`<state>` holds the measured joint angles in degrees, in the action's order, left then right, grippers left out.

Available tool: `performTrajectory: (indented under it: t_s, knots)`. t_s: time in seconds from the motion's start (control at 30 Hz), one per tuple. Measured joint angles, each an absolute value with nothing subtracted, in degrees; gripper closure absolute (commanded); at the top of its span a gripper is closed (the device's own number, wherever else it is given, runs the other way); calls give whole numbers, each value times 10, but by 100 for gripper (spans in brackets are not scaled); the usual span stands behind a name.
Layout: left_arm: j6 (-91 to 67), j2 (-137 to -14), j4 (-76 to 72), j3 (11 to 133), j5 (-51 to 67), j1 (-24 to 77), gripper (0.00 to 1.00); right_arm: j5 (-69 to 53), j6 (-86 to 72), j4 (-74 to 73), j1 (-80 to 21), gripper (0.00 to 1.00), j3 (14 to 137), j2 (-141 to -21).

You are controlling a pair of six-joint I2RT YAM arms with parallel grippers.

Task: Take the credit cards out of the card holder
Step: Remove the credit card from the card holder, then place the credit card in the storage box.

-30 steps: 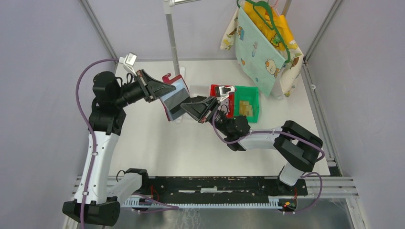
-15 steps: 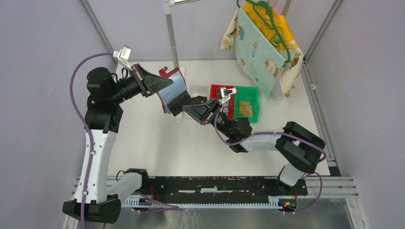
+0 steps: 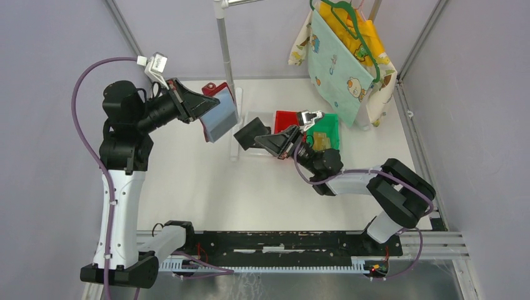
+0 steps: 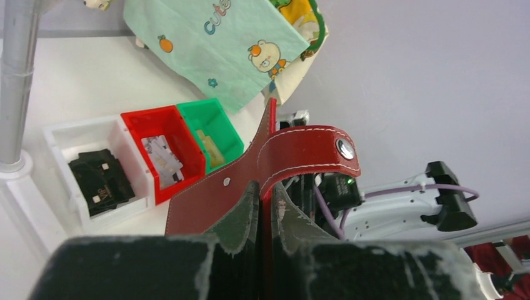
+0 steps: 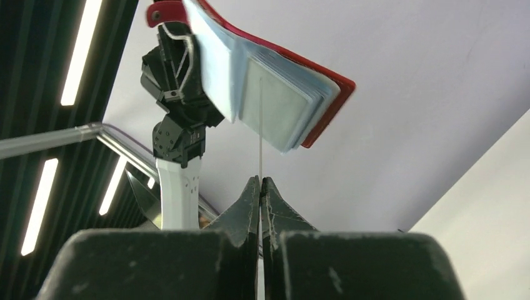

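As the left pincer (image 4: 262,190) raised its clamped card holder (image 4: 250,172) slightly, the right pincer (image 5: 260,182), pinching a card (image 5: 259,144), drew clear. Card freed, seemingly.

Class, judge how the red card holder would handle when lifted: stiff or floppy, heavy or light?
Probably partly floppy: the card holder is pinched in the left gripper, and its tab curls over. Its clear sleeves fan out, so they would likely flap. Seemingly light: one edge pinch carries it.
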<state>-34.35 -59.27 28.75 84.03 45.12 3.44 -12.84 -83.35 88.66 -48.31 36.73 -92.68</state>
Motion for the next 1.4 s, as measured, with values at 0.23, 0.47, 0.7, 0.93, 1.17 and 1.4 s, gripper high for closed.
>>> performTrajectory:
  t_s: [0.23, 0.47, 0.7, 0.93, 1.17, 1.4]
  knots:
    - [-282, -598, 333, 841, 445, 34, 98, -244, -713, 724, -410, 100, 383, -840]
    - [-244, -606, 369, 856, 462, 34, 98, -241, -418, 269, -392, 100, 617, -855]
    - [-233, -612, 402, 859, 508, 33, 98, -208, -258, 56, -380, 100, 734, -957]
    - [-230, -592, 401, 859, 545, 33, 98, -197, -198, -36, -373, 100, 757, -1040]
    - [-230, -570, 398, 859, 576, 33, 98, -189, -168, -58, -373, 100, 798, -1081]
    - [-230, -566, 389, 853, 602, 33, 98, -173, -147, -59, -371, 100, 829, -1112]
